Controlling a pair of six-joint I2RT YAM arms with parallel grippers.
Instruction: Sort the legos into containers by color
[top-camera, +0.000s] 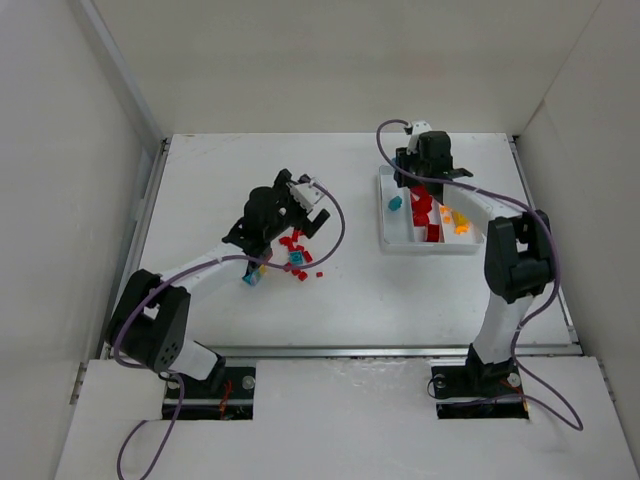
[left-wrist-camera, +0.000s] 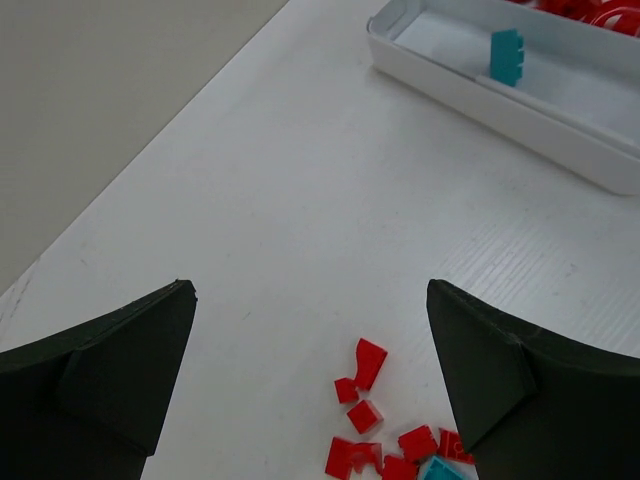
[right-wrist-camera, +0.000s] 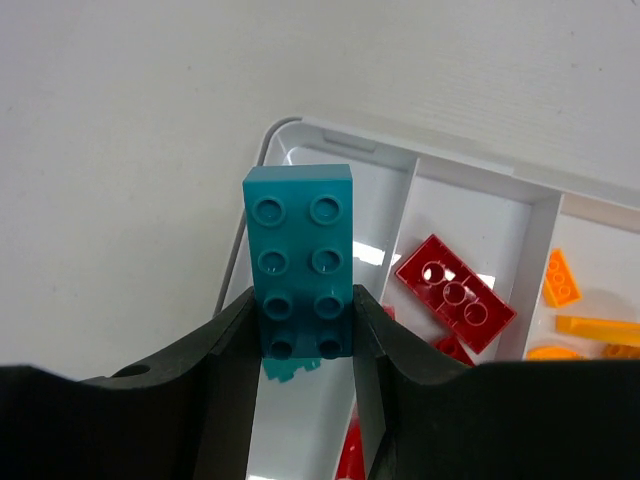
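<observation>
My right gripper (right-wrist-camera: 302, 305) is shut on a teal-blue 2x4 brick (right-wrist-camera: 300, 235), held above the left compartment of the white tray (right-wrist-camera: 407, 215). A small teal piece (right-wrist-camera: 285, 372) lies in that compartment. Red legos (right-wrist-camera: 455, 293) fill the middle compartment and orange ones (right-wrist-camera: 560, 280) the right. In the top view this gripper (top-camera: 415, 185) hovers over the tray's far end (top-camera: 430, 247). My left gripper (left-wrist-camera: 310, 290) is open and empty, high above the table near the loose pile of red legos (left-wrist-camera: 368, 362) with a teal piece (left-wrist-camera: 440, 470) at its edge. The top view shows that pile (top-camera: 295, 250) mid-table.
A teal and a yellow piece (top-camera: 252, 276) lie near the left arm's forearm, and a stray red piece (top-camera: 320, 273) lies right of the pile. White walls enclose the table on three sides. In the left wrist view, the tray (left-wrist-camera: 480, 95) lies ahead to the right.
</observation>
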